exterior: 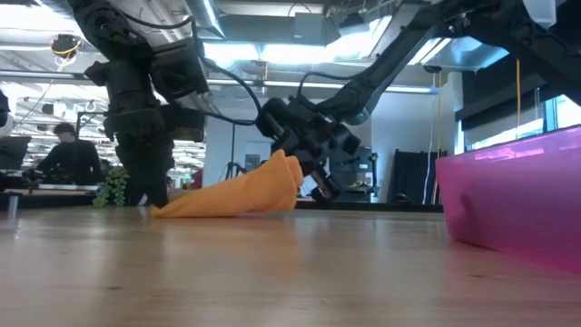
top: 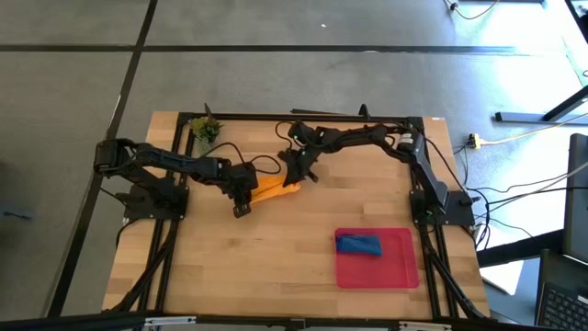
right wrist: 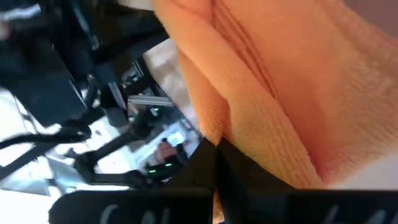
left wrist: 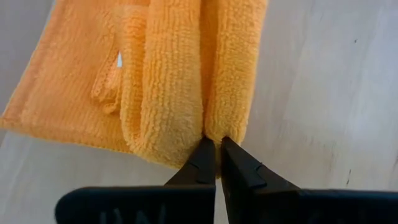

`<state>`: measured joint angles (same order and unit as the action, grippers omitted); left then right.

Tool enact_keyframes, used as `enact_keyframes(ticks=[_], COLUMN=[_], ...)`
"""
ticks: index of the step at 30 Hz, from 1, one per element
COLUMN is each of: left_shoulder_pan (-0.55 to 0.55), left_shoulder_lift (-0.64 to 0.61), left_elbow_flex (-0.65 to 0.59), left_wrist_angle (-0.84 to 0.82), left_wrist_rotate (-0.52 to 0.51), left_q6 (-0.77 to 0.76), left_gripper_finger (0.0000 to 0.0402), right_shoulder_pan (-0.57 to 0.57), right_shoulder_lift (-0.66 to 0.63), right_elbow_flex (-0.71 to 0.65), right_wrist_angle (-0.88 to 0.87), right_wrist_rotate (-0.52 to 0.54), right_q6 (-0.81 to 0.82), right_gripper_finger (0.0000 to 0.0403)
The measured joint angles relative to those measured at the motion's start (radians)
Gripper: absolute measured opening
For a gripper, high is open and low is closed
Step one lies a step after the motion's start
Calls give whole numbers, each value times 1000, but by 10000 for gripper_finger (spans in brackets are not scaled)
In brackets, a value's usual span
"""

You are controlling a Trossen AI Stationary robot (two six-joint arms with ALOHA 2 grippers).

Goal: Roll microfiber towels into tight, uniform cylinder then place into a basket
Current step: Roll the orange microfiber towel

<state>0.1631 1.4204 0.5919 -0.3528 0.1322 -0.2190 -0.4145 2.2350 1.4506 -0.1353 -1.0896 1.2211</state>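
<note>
Orange towel (top: 273,190): lies partly folded near the middle of the wooden surface (top: 276,267), between the two grippers; in the low view its end near the right gripper is lifted while the rest tapers down to the wood.
Left gripper (top: 242,208): at the towel's near-left edge; its fingers (left wrist: 200,163) are clenched together with their tips at a fold of the orange cloth, and whether any cloth is pinched between them cannot be told.
Right gripper (top: 296,176): at the towel's far-right end; its fingers (right wrist: 214,163) are clenched at the cloth's raised edge.
Blue towel (top: 358,245): rolled up, lying inside the red tray (top: 395,271).
Red tray: on the surface's near right part, well apart from the orange towel.
Small plant (top: 205,129): at the far left corner of the surface.
Person (exterior: 71,159): seated in the room behind.
</note>
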Motion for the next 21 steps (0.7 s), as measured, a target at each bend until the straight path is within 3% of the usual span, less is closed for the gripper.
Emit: enact_keyframes(ticks=[4, 13, 21], left_shoulder_pan=[0, 0, 0], left_shoulder_lift=[0, 0, 0], left_elbow_flex=[0, -1, 0], left_wrist_angle=[12, 22, 36], left_wrist_rotate=[1, -26, -28], left_q6=[37, 90, 99], left_gripper_finger=[0, 0, 0], right_shoulder_pan=[-12, -45, -65], right_shoulder_lift=[6, 5, 6], right_elbow_flex=[0, 0, 1], right_wrist_angle=[-12, -25, -25], right_wrist_rotate=[-14, 157, 197], right_q6=[96, 281, 427], right_gripper_finger=[8, 9, 9])
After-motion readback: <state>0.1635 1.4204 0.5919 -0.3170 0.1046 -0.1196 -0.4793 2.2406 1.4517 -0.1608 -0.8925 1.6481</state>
